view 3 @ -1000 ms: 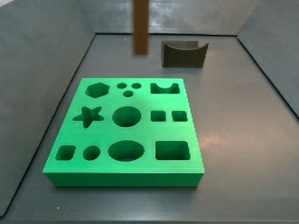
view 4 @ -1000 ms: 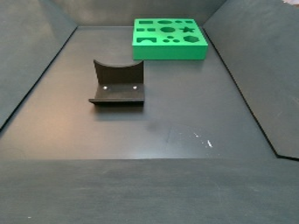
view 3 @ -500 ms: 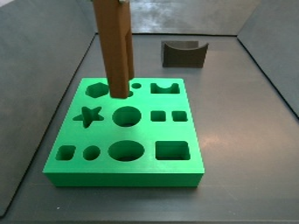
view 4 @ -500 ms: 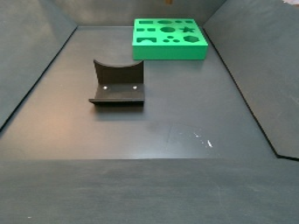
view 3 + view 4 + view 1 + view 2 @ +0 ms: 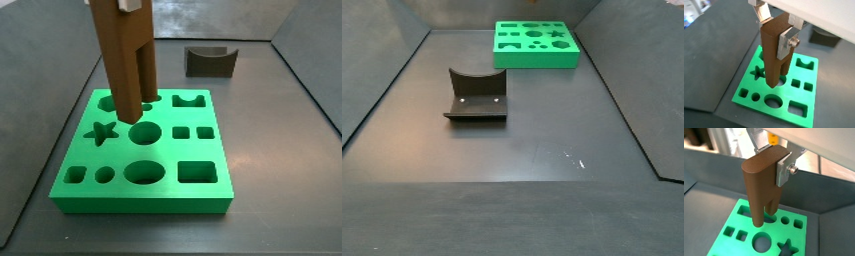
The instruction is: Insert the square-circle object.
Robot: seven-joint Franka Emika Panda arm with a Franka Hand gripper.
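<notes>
The square-circle object (image 5: 124,60) is a tall brown wooden bar with two short legs at its lower end. It hangs upright over the back left part of the green board (image 5: 140,203), its legs still well above the holes there. My gripper (image 5: 774,30) is shut on the bar's upper end, one silver finger on each side, as both wrist views show (image 5: 767,160). In a side view only a finger tip (image 5: 128,5) shows at the frame's edge. The bar (image 5: 759,188) hangs over the board (image 5: 777,230). Only the bar's lower tip shows at the top edge of a side view with the board (image 5: 537,60) far off.
The dark fixture (image 5: 210,62) stands on the floor behind the board; it also shows in a side view (image 5: 476,95) and in a wrist view (image 5: 824,37). The board (image 5: 787,97) has several shaped holes. Grey walls bound the floor.
The bar has come from behind the board forward and down over its back left holes, and now hangs a little lower and nearer than half a second ago.
</notes>
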